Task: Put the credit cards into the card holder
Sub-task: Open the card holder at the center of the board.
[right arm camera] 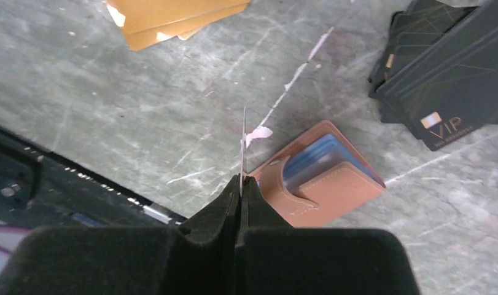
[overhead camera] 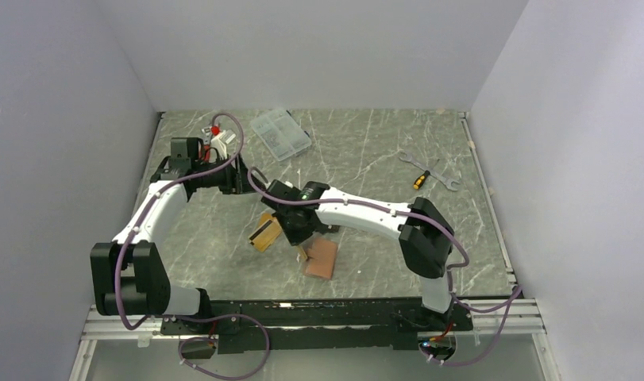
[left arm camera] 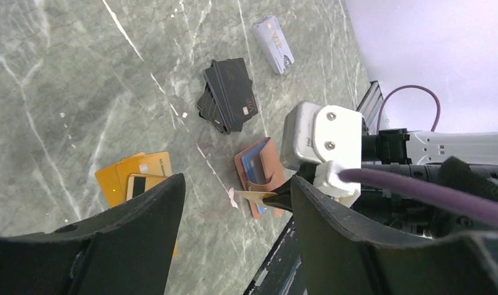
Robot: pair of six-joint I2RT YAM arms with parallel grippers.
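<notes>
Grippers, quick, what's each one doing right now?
Left gripper: open, holding nothing.
Right gripper: shut on a card, held edge-on.

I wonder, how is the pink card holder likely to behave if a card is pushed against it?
The card holder lies flat and unheld on the smooth table, so it would probably slide. It looks small and thin, so likely light. Its leather-look cover may flex rather than resist.
</notes>
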